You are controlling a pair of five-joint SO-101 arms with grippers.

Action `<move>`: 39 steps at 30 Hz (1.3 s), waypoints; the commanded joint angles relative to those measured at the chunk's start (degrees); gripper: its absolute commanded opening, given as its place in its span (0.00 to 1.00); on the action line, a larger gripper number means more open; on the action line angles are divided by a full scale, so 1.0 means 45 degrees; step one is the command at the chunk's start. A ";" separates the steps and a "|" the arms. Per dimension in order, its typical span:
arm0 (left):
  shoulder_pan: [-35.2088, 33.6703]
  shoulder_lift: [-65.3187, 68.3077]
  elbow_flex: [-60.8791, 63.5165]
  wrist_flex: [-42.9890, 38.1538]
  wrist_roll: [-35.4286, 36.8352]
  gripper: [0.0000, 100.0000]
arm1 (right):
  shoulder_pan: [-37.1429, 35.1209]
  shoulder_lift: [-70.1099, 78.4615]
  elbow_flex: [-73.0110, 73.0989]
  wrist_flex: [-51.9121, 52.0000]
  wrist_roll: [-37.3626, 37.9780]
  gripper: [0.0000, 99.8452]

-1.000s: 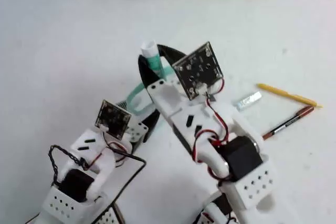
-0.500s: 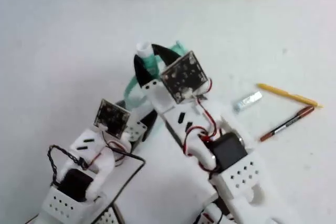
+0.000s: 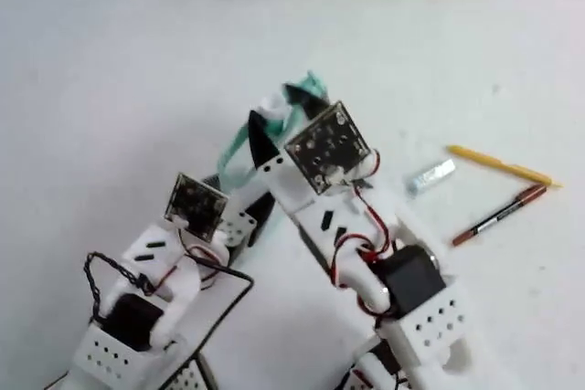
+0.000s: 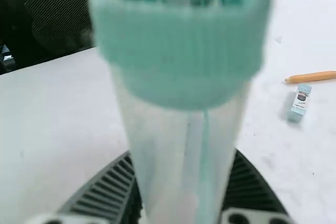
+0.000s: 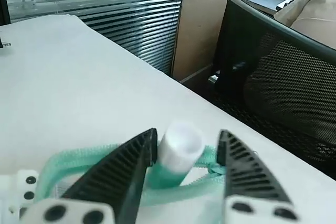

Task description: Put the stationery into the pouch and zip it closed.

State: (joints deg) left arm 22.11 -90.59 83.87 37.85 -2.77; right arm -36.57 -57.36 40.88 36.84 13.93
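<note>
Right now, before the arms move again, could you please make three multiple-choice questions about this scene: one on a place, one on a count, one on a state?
1. Where does the eraser lie?
A) on the floor B) on the table beside the yellow pencil C) in a cup
2. How many pencils lie on the table?
A) none B) five C) two
3. The pouch is:
A) open B) zipped shut C) folded flat

1 B: it rests on the white top next to that pencil.
2 C: the yellow pencil and a red-brown pencil.
3 A: a glue stick stands in its mouth, between the right hand's fingers.
</note>
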 commanded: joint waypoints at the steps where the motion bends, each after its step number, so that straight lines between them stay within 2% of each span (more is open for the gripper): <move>1: -0.0147 -0.0166 -0.0567 -0.0293 -0.0117 0.19 | 0.0088 -0.0576 -0.0176 0.0049 0.0137 0.25; 3: -0.0147 -0.0166 -0.0567 -0.0274 -0.0117 0.19 | 0.0205 -0.0772 -0.0449 0.0186 0.0156 0.24; 7: -0.0147 -0.0166 -0.0567 -0.0254 -0.0117 0.19 | 0.1475 -0.0850 -0.1680 0.1143 0.0117 0.23; 14: -0.0147 -0.0166 -0.0567 -0.0234 -0.0117 0.19 | 0.6496 -0.0303 -0.2716 0.2491 0.0117 0.23; 18: -0.0147 -0.0166 -0.0567 -0.0234 -0.0117 0.19 | 0.9426 0.2413 -0.2891 0.2432 0.0195 0.23; 22: -0.0147 -0.0166 -0.0567 -0.0274 -0.0137 0.14 | 1.1497 0.5812 -0.4083 0.2491 0.0332 0.23; 26: -0.0166 -0.0166 -0.0547 -0.0274 -0.0137 0.14 | 1.2669 0.8606 -0.5138 0.2510 0.2950 0.23; 32: -0.0166 -0.0166 -0.0547 -0.0293 -0.0137 0.14 | 1.2982 1.1751 -0.5470 0.2413 0.7385 0.23; 35: -0.0166 -0.0166 -0.0547 -0.0293 -0.0137 0.14 | 1.2943 1.2806 -0.5470 0.2413 0.8576 0.23; 39: -0.0166 -0.0166 -0.0547 -0.0293 -0.0137 0.14 | 1.2923 1.3861 -0.5724 0.1827 0.9260 0.23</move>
State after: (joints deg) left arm 21.85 -90.59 83.87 37.85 -2.68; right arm 21.36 3.74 18.73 47.38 53.23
